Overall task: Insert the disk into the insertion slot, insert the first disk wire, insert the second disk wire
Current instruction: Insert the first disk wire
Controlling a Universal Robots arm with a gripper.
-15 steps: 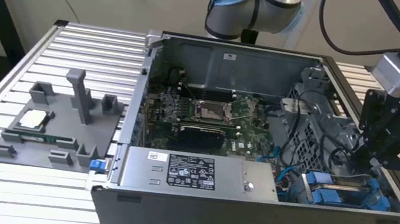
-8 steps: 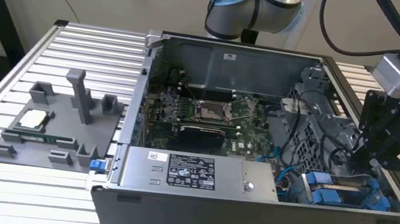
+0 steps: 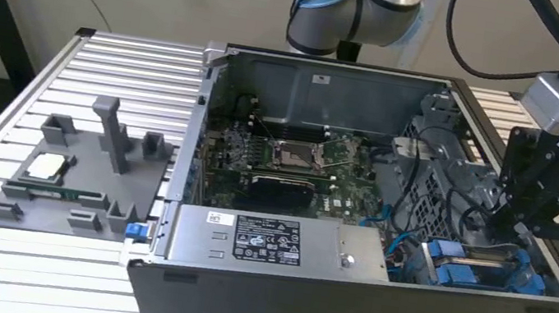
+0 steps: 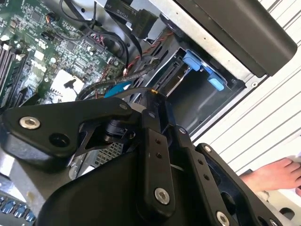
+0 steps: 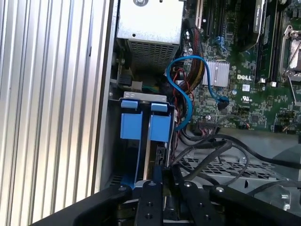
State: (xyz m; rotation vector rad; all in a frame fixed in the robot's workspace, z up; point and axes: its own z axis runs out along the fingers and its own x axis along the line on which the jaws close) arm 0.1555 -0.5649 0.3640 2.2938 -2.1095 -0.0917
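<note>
The disk (image 5: 160, 127) in its blue carrier sits down in the insertion slot (image 5: 143, 96) at the case's front corner; its blue tabs (image 4: 196, 61) show too. A second blue carrier (image 5: 130, 125) stands right beside it. In the exterior view these blue frames (image 3: 461, 275) lie at the case's right end, below my gripper (image 3: 502, 221). My gripper (image 5: 159, 175) hangs just over the disk's connector end. Its fingers (image 4: 157, 150) are closed together on the dark end of a black disk wire (image 4: 117, 92) that trails back over the board.
The open case holds the motherboard (image 3: 290, 162), a labelled power supply (image 3: 267, 242), a looping blue cable (image 5: 188, 89) and loose black cables (image 5: 221, 150). A grey fixture plate (image 3: 77, 176) lies at the exterior view's left. A person's bare foot shows beyond the edge of the ribbed table.
</note>
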